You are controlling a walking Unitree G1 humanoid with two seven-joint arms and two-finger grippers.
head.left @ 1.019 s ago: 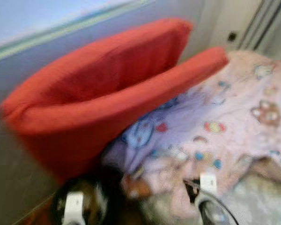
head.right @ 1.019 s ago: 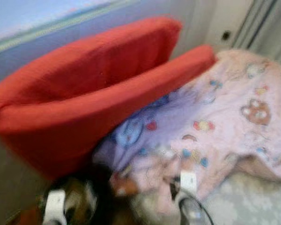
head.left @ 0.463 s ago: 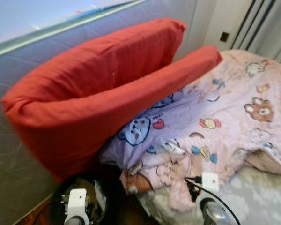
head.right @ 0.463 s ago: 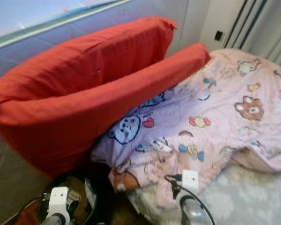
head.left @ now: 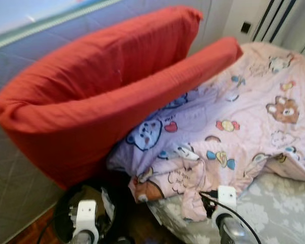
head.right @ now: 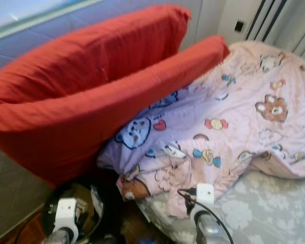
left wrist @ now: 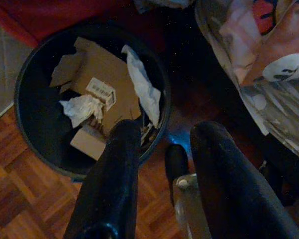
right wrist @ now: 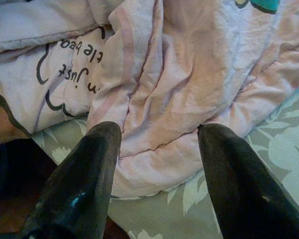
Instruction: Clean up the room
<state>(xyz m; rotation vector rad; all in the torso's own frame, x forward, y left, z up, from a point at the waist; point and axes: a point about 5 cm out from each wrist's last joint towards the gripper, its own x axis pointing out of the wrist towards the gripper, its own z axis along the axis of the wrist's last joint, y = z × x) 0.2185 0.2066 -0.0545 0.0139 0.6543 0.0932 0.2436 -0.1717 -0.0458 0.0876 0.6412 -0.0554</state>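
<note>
A big red cushion (head.left: 101, 96) leans against the grey wall (head.left: 10, 168) at the bed's (head.left: 274, 213) head. A pink cartoon blanket (head.left: 234, 132) lies rumpled over the bed. The bin (left wrist: 89, 99) on the wooden floor (left wrist: 20, 199) holds cardboard and crumpled paper. Left gripper (left wrist: 162, 149) hangs above it, fingers spread, empty. Right gripper (right wrist: 157, 137) hangs over the blanket's edge, fingers wide.

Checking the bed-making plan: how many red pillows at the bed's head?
1. The red pillow leans against the grey wall. Its front half is folded over, its lower edge against the pink cartoon blanket. Others may be hidden under the blanket.
</note>
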